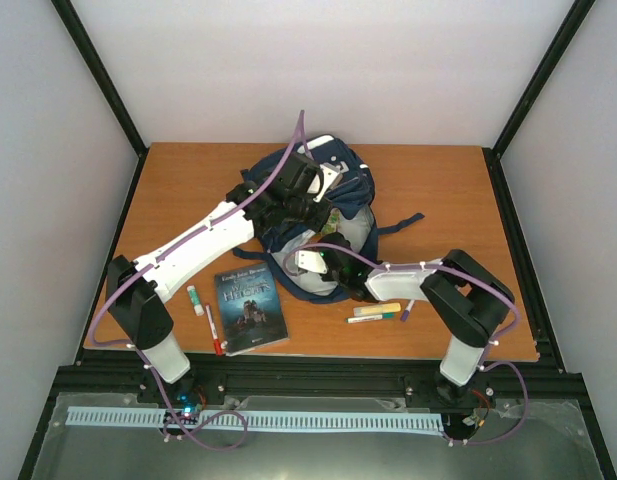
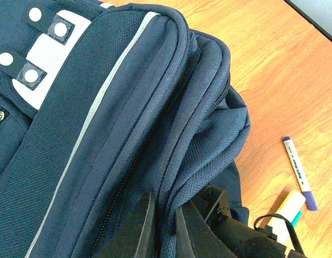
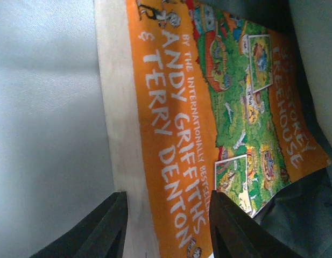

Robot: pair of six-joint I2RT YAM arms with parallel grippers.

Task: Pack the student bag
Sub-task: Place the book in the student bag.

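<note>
The student bag (image 1: 338, 175) is a navy backpack lying at the table's middle back, its mouth open toward me and showing pale lining (image 3: 47, 107). My left gripper (image 1: 313, 208) is shut on a fold of the bag's navy fabric by the zipper edge (image 2: 166, 226) and holds it up. My right gripper (image 1: 330, 268) reaches into the bag's mouth. In the right wrist view its fingers are partly open astride the edge of an orange paperback (image 3: 209, 107) that lies inside the bag against the lining. I cannot tell whether the fingers touch the book.
A dark-covered book (image 1: 250, 310) lies flat at the front left. A white stick (image 1: 194, 298) and a red marker (image 1: 213, 330) lie left of it. A purple marker (image 2: 298, 172), a yellow highlighter (image 2: 287, 209) and other pens (image 1: 373, 313) lie right of the bag.
</note>
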